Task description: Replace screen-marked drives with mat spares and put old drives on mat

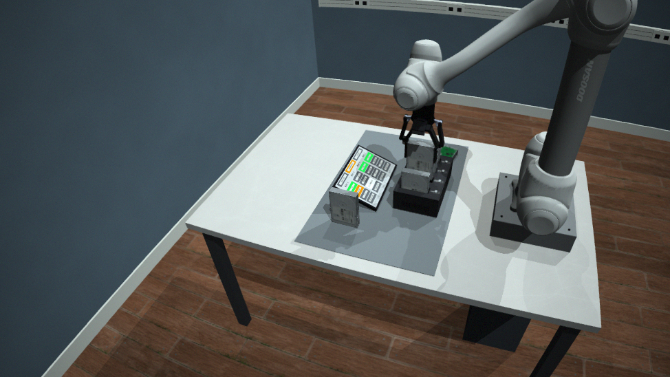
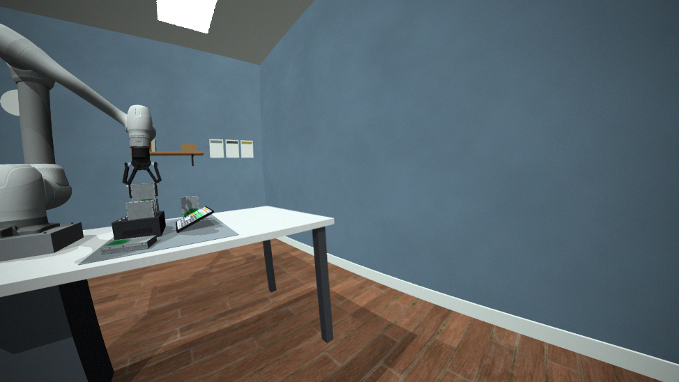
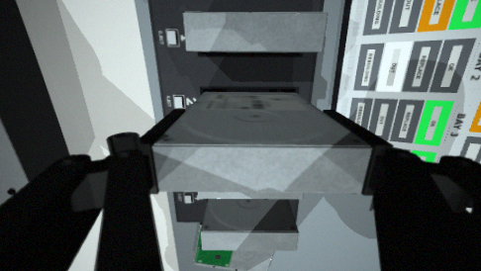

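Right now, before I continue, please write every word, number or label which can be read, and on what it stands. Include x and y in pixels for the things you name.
"DOOSAN": robot arm (image 1: pixel 585 82) (image 2: pixel 35 118)
"BAY 2": screen (image 1: pixel 375 174) (image 2: pixel 192 219) (image 3: pixel 406 94)
"BAY 3": screen
"OK": screen
"REPLACE": screen
"OUT": screen
"REBUILDING": screen
"2": dock (image 1: pixel 414 203) (image 2: pixel 137 231) (image 3: pixel 173 64)
Too small or blurred: button labels, held drive's (image 1: pixel 419 157) (image 2: pixel 143 191) (image 3: pixel 257 170) markings, wall sheets (image 2: pixel 216 149) (image 2: pixel 232 149) (image 2: pixel 247 149).

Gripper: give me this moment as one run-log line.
gripper shut on drive | drive upright at dock | screen: bay 2 OUT | seating: cannot tell
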Motion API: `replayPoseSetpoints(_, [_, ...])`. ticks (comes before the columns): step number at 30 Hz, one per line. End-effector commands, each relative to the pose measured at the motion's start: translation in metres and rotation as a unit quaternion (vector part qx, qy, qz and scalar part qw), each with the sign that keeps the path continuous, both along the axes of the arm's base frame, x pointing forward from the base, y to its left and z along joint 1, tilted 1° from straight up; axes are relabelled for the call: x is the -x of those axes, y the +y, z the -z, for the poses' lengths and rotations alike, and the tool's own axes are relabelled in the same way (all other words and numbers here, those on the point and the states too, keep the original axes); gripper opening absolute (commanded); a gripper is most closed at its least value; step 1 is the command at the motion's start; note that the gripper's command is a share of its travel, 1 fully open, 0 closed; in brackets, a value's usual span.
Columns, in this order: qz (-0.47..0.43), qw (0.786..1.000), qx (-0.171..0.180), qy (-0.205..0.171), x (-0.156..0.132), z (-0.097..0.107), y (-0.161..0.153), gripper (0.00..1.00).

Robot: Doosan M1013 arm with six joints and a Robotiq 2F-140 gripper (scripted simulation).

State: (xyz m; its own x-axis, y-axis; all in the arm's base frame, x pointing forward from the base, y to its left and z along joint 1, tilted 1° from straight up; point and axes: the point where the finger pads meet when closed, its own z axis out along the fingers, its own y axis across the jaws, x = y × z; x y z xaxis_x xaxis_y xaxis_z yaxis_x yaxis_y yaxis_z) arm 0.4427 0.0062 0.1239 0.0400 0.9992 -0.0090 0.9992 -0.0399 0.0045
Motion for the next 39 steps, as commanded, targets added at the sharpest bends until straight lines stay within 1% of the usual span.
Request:
replayPoseSetpoints(1, [0.000, 1.000, 0.000, -0.001, -0.0004, -0.0005, 0.0001, 0.10])
replayPoseSetpoints(19, [0.000, 1.000, 0.000, -0.001, -0.0004, 0.0007, 0.0001, 0.10])
replayPoseSetpoints(39, [0.000, 1.000, 0.000, -0.001, -0.0005, 0.0081, 0.0000, 0.10])
